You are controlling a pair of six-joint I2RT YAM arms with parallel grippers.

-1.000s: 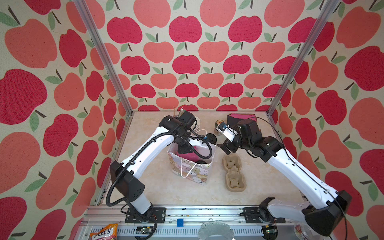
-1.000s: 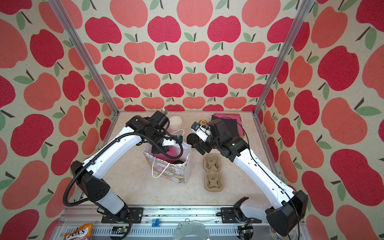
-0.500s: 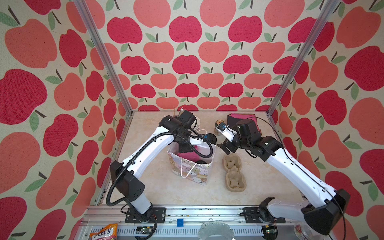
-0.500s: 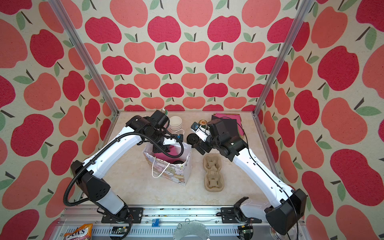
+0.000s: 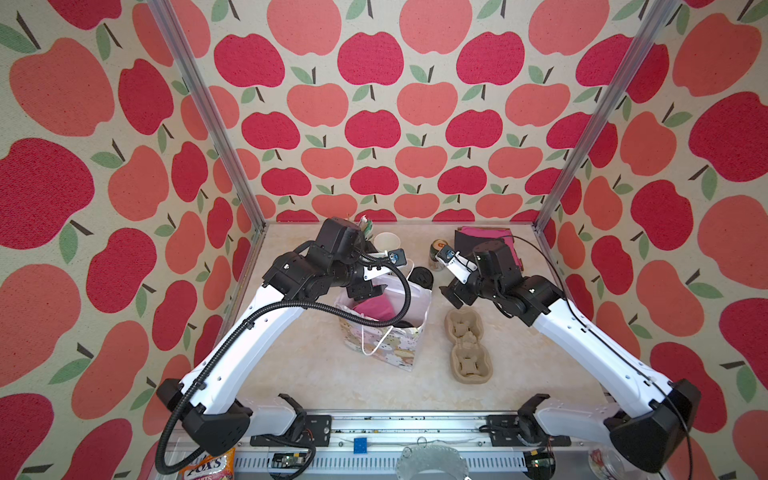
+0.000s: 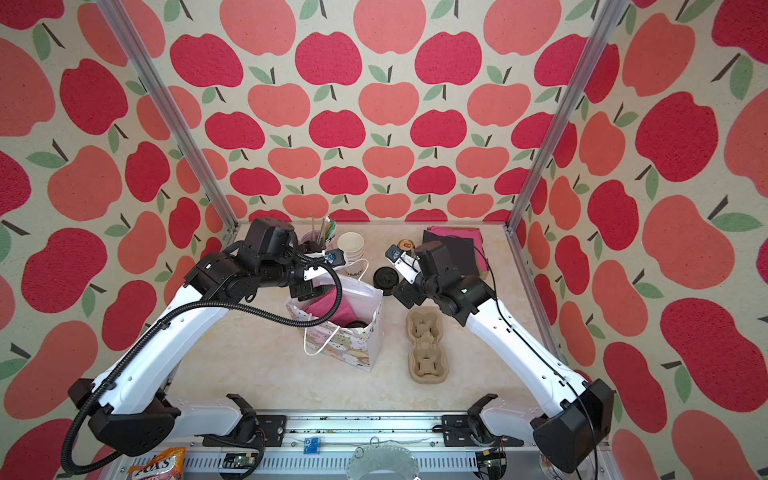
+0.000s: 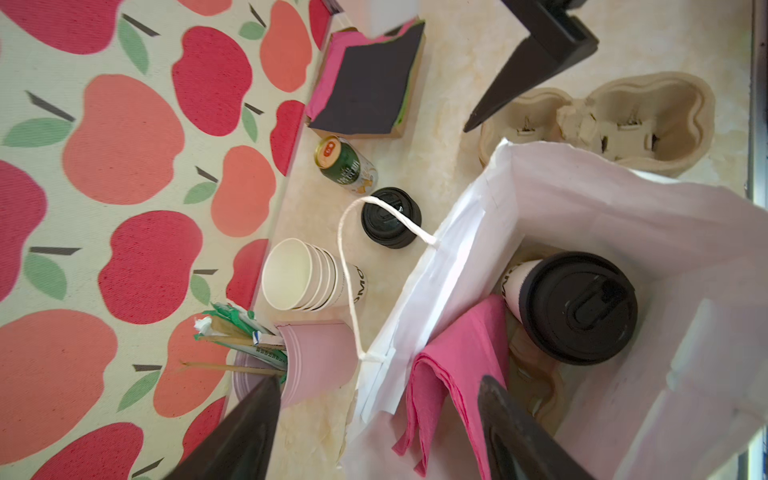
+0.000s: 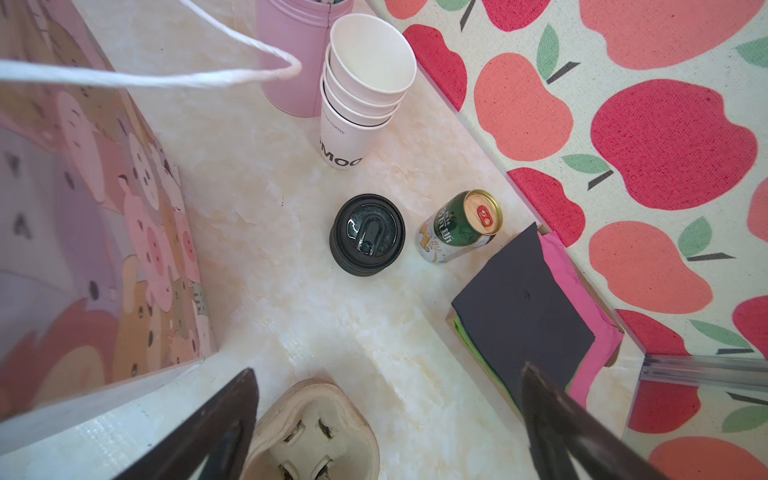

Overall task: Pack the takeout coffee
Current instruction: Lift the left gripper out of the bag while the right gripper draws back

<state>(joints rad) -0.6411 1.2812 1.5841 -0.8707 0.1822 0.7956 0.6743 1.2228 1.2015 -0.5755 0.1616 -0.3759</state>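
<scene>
The pale, marbled cream bench [image 5: 311,374] carries an upright paper gift bag printed with cartoon animals [image 5: 395,353] near its middle. In both top views a tan moulded-pulp two-cup carrier [image 5: 467,345] lies just beside the bag on the right. Behind the bag sits a round black plastic sip lid [image 8: 368,235], with a green-and-gold drink can [image 8: 457,226] near it. A stack of lidless white paper cups [image 8: 365,83] stands just beside a pink tin [image 8: 291,62] by the back wall. Black, pink and green napkins [image 8: 523,316] are piled in the back right corner.

We see our left gripper [image 5: 367,296] at the open mouth of the bag [image 5: 395,353], a pink napkin [image 5: 374,309] inside the bag, and the pulp cup carrier [image 5: 467,353] just beside it.
</scene>
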